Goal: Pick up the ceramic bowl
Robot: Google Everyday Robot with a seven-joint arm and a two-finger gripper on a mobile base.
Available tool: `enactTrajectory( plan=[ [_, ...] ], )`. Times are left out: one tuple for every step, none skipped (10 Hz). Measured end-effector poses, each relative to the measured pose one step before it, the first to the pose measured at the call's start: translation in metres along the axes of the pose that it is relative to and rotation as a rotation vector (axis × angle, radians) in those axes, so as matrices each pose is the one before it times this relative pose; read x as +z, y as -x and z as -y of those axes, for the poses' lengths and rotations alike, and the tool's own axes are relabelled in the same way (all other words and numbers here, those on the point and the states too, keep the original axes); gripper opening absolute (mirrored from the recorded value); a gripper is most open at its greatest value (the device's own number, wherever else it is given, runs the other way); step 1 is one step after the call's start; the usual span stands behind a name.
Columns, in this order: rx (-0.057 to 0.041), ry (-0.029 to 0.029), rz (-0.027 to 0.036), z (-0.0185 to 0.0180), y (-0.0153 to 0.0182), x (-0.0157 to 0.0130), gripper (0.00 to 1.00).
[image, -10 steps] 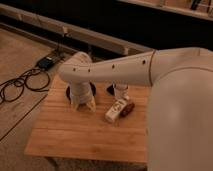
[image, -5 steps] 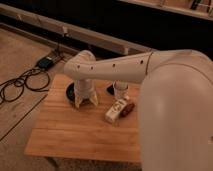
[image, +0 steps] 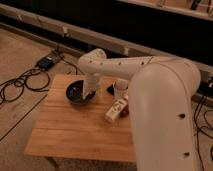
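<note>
The ceramic bowl (image: 76,93) is round, shallow and dark with a speckled shiny inside. It sits on the wooden table (image: 75,130) at the far left. My gripper (image: 89,93) reaches down from the white arm (image: 120,67) in the air above the bowl's right rim and hides that side of it. The bowl rests on the table.
A small white cup (image: 120,89) stands right of the bowl. A white packet (image: 115,110) lies in front of it, with a small red thing (image: 124,108) beside it. Cables and a power box (image: 47,62) lie on the floor at left. My arm covers the table's right side.
The arm has shifted right and its wrist has drawn back from over the bowl, so more of the bowl's inside shows. The bowl, cup and packet stay about where they were.
</note>
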Motion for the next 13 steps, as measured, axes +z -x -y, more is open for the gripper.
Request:
enactTrajectory(
  plan=[
    [0.00709,0.01902,-0.0081,0.00322,0.00878,0.01266,0.65],
    [0.00434,0.01438,-0.00689,0.00294,0.00665,0.0099,0.65],
    [0.00577,0.01948,-0.00898,0.00221,0.00823,0.01126,0.65],
    [0.00911,0.02155,-0.01009,0.00346,0.00906,0.01227,0.65],
    [0.00838,0.01919,-0.00611,0.00229,0.00733,0.00878,0.65],
    [0.0071,0.0157,-0.00485,0.00187,0.00576,0.0067,0.65],
    [0.00696,0.0158,-0.01241,0.00244,0.00503,0.00863,0.65],
    [0.005,0.02273,-0.00561,0.00071,0.00795,0.00702,0.65],
    [0.00349,0.01548,-0.00435,0.00029,0.00477,0.00337,0.65],
    [0.00393,0.02099,0.00075,-0.00099,0.00705,0.00244,0.65],
    [-0.00005,0.01595,-0.00198,-0.00121,0.00553,0.00163,0.65],
    [-0.00532,0.01215,-0.00003,-0.00156,0.0057,0.00155,0.65],
    [-0.00457,0.00686,-0.00031,-0.00055,0.00387,0.00103,0.65]
  ],
)
